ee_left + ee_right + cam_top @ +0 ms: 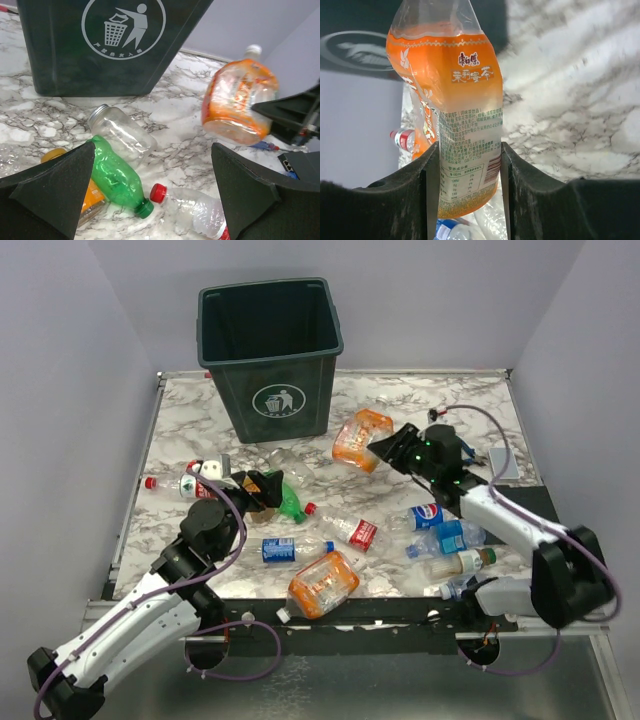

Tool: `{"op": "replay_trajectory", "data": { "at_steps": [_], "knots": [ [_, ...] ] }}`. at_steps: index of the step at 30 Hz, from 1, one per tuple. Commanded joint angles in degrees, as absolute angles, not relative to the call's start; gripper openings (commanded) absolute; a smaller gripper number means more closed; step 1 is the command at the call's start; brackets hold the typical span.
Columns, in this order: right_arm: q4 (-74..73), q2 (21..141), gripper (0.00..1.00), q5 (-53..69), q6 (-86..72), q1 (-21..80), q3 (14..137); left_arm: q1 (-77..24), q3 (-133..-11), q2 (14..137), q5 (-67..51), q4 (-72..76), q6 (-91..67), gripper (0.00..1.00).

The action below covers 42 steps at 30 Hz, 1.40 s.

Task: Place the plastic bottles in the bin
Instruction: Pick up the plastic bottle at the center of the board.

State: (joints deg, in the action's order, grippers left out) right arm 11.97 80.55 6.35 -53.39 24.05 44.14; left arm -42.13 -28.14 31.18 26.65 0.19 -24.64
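Observation:
The dark green bin (270, 350) stands at the back of the table, its litter symbol filling the top of the left wrist view (100, 50). My right gripper (387, 450) is shut on an orange-labelled plastic bottle (358, 438), held off the table right of the bin. In the right wrist view this bottle (455, 100) sits squeezed between both fingers of the right gripper (465, 155). My left gripper (262, 488) is open, hovering over a green bottle (112, 175) and a red-capped clear bottle (195, 210); nothing is between the jaws of the left gripper (153, 146).
More bottles lie scattered: a clear silver-capped one (122, 132), a blue-labelled one (285, 549), an orange-tinted one (322, 585) near the front edge, several blue-labelled ones (440, 530) at the right, and a red-labelled one (175, 484) at the left. Walls enclose the marble table (190, 420).

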Motion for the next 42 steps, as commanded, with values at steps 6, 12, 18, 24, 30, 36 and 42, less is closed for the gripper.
{"op": "replay_trajectory", "data": {
  "at_steps": [6,12,18,24,30,36,42],
  "knots": [
    [3.5,51.2,0.31,17.1,-19.9,24.8,37.4,-42.1,-32.1,39.0,15.3,14.0,-26.2,0.99],
    [2.0,39.7,0.30,23.9,-17.5,25.1,33.8,-41.9,-53.0,60.2,-6.0,8.7,-29.6,0.99],
    [4.0,37.1,0.29,25.9,-19.1,25.2,32.0,-41.5,-62.0,67.5,-11.4,15.8,-34.9,0.99],
    [4.3,36.2,0.28,26.8,-19.3,25.2,31.9,-41.0,-67.0,72.9,-15.7,15.4,-37.0,0.99],
    [4.2,35.7,0.28,26.7,-19.3,25.2,31.7,-40.9,-68.5,76.7,-19.2,15.4,-39.3,0.98],
    [4.1,36.2,0.28,26.5,-19.2,25.2,31.8,-40.9,-70.1,78.9,-23.2,15.5,-40.5,0.85],
    [4.0,37.3,0.28,27.0,-19.3,25.2,32.0,-40.9,-69.6,78.6,-24.0,15.7,-39.8,0.67]
  ]
}}
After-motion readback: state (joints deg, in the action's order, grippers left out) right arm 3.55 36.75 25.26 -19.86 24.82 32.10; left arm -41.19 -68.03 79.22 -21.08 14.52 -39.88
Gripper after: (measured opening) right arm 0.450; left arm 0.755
